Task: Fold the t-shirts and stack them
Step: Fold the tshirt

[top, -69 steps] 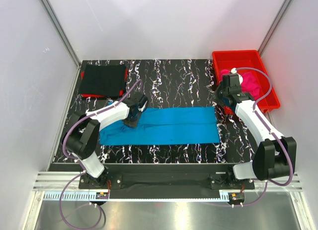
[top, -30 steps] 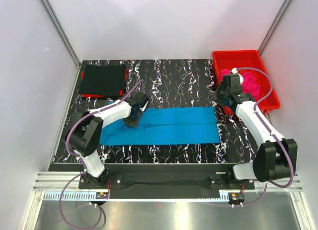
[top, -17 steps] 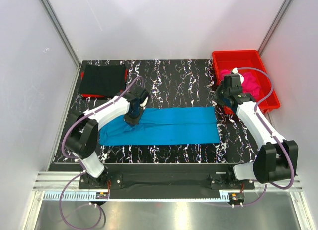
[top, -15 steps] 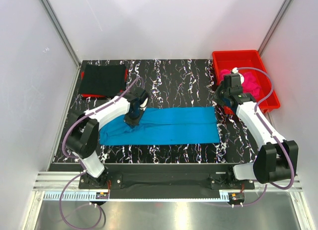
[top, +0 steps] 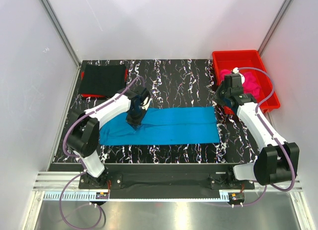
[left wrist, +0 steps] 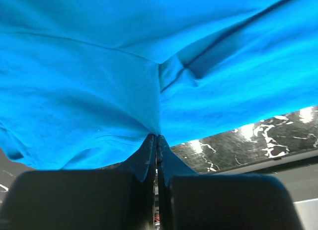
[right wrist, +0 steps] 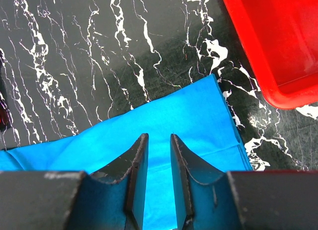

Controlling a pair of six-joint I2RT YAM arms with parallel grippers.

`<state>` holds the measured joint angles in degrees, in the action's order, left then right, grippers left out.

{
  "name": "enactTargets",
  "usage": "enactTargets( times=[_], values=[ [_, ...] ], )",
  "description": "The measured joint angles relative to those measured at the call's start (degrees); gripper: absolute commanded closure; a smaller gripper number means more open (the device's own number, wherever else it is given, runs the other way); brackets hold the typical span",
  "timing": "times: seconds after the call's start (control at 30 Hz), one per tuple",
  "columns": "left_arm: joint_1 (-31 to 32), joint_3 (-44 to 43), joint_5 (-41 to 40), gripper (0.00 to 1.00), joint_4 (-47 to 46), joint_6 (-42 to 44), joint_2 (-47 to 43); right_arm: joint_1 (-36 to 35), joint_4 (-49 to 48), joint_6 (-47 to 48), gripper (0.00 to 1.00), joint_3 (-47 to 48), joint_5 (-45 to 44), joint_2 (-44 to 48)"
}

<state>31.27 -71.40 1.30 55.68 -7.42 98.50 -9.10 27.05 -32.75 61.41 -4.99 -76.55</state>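
Note:
The turquoise-blue t-shirt (top: 171, 124) lies as a long flat strip across the middle of the black marbled table. My left gripper (top: 134, 119) is shut on a pinch of its cloth near the left end; the left wrist view shows the shirt (left wrist: 99, 66) drawn up taut from the closed jaws of that gripper (left wrist: 157, 137). My right gripper (top: 218, 99) hovers open and empty over the shirt's far right corner (right wrist: 194, 120), with its fingers (right wrist: 140, 150) a narrow gap apart. The hot pink shirt (top: 251, 82) is bunched in the red bin. The black folded shirt (top: 103, 79) lies at the far left.
The red plastic bin (top: 237, 54) stands at the far right corner and shows in the right wrist view (right wrist: 278, 41). A red edge (top: 88, 95) shows under the black shirt. White walls enclose the table on three sides.
My left gripper has shifted slightly right and farther along the shirt's left part, pulling the cloth's left end up with it. My right arm has barely moved.

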Motion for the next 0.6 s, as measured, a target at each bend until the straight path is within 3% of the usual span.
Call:
enactTargets(
  times=[0.2,0.37,0.5,0.6],
  values=[
    [0.00,-0.09,2.64,0.98,0.39,0.02,0.00,0.00,0.35,0.02,0.68,0.00,-0.02,0.46],
    [0.00,-0.09,2.62,0.60,1.07,-0.70,0.13,0.00,0.42,-0.02,0.68,0.00,0.09,0.46],
    [-1.38,0.00,-0.20,0.53,0.94,-4.76,-0.96,0.00,0.33,-0.02,0.63,-0.07,2.54,0.46],
    [-6.93,0.81,-0.90,0.52,-0.66,-8.33,-5.01,-0.70,-1.14,-0.72,0.60,-1.11,5.86,0.59]
  ],
)
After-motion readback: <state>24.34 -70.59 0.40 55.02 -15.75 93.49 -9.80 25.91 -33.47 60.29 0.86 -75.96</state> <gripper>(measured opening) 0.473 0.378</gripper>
